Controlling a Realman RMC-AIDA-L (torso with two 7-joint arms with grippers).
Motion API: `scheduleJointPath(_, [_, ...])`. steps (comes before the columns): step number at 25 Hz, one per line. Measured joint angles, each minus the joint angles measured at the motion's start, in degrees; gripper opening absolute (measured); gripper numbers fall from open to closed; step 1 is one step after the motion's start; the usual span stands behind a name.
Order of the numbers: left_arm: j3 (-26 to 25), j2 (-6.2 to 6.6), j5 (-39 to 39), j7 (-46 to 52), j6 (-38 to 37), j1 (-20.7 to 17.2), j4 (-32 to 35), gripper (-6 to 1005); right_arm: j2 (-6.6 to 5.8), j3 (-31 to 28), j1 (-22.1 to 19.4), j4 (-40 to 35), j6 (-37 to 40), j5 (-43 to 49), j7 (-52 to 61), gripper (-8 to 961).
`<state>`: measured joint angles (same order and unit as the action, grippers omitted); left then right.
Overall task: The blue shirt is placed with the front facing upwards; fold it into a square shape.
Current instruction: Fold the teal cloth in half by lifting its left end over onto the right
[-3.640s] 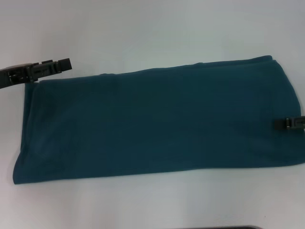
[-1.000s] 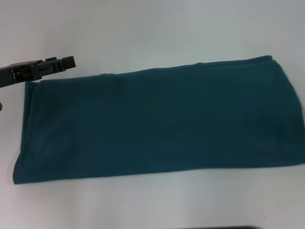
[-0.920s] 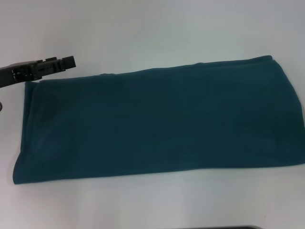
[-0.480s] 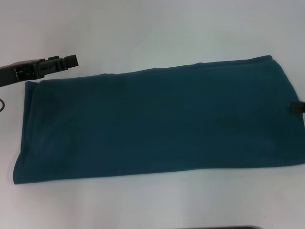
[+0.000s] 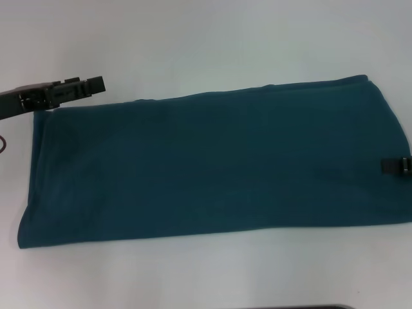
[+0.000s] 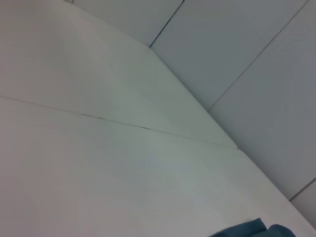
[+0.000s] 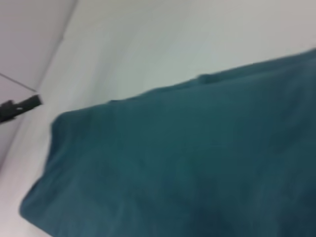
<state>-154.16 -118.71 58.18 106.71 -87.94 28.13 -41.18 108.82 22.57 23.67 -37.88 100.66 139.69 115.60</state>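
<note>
- Shirt (image 5: 212, 167) lies flat on table (image 5: 193, 38), folded into a long band.
- Left gripper (image 5: 95, 83) at far left corner, right gripper (image 5: 386, 165) at right edge; finger states unclear.
- Next, likely: grip an end, fold across.

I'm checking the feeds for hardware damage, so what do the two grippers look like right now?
The left gripper is black, long and narrow, with blocky ridged parts along its top and a paler metallic patch near its base. A thin reddish cable shows at the picture's edge below it. Only the tip of the right gripper shows: a black flat bar with a small pale marking. Nothing looks broken.
</note>
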Motion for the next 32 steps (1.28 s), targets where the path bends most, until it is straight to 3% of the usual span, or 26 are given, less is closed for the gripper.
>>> scheduleJointPath(19, [0.00, -0.03, -0.04, -0.46, -0.23, -0.06, 0.78, 860, 0.01, -1.99, -1.75, -0.48, -1.79, -0.10, -0.10, 927])
scheduleJointPath(26, [0.00, 0.15, 0.00, -0.46, -0.52, 0.07, 0.70, 862, -1.28, -7.94, -2.41, -1.77, -0.03, -1.00, -1.12, 927])
scheduleJointPath(32, [-0.23, 0.24, 0.00, -0.46, -0.56, 0.09, 0.66, 863, -1.00, -10.18, -2.49, -2.17, 1.83, -6.48, -5.26, 928])
